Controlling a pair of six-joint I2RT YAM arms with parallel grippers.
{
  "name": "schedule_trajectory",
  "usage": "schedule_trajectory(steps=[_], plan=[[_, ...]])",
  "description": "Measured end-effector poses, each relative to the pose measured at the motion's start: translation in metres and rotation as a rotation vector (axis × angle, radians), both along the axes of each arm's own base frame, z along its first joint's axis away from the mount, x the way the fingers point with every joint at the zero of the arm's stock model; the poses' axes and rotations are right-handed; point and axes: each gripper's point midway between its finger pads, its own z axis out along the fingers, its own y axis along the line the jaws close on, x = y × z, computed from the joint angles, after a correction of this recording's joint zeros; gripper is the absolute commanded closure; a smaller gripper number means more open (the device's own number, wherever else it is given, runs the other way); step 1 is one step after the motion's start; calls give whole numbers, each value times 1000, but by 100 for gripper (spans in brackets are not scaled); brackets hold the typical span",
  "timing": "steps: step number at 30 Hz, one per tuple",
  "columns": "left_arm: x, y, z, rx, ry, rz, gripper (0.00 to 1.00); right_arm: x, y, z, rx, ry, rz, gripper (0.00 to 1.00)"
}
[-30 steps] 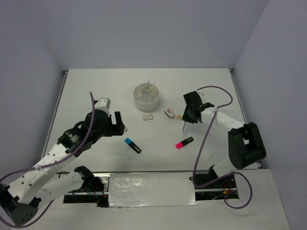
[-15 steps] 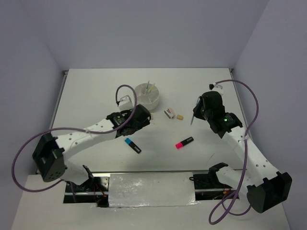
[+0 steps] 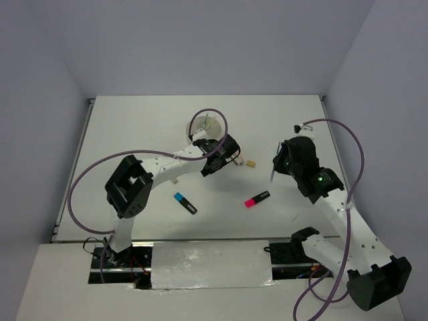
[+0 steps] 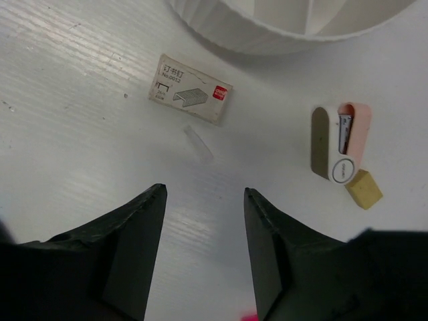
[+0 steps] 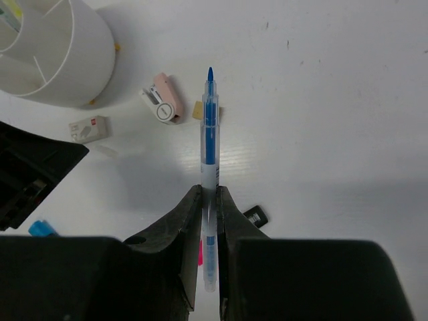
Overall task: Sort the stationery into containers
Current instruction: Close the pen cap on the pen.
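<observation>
The white round container (image 3: 199,128) stands at the table's back middle, with thin pens (image 3: 208,123) standing in it. My left gripper (image 3: 225,156) hovers just in front of it, open, nothing between its fingers (image 4: 204,190). Ahead of it lie a small staple box (image 4: 190,97), a pink-and-white mini stapler (image 4: 342,140) and a beige eraser (image 4: 364,189). My right gripper (image 5: 210,190) is shut on a light-blue pen (image 5: 210,134), held above the table right of those items (image 3: 273,171). A pink highlighter (image 3: 257,198) and a blue highlighter (image 3: 184,202) lie nearer the front.
A short clear stub (image 4: 198,144) lies between the staple box and my left fingers. The left arm's purple cable (image 3: 221,120) loops over the container. Grey walls close in the table on three sides.
My left arm has swung far right and forward to the items in front of the container, its jaws narrowing somewhat. My right arm has lifted well up and a little right, still gripping the pen.
</observation>
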Motion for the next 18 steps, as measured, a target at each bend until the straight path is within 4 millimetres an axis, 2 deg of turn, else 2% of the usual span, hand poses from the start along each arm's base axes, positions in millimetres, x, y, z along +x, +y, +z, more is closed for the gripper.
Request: schedule_trajectory(steps=[6, 12, 18], plan=[[8, 9, -24, 15, 57, 28, 40, -5, 0, 11, 16, -48, 23, 100], [15, 2, -40, 19, 86, 30, 41, -5, 0, 4, -2, -36, 34, 100], [10, 4, -49, 40, 117, 29, 42, -5, 1, 3, -6, -38, 45, 100]])
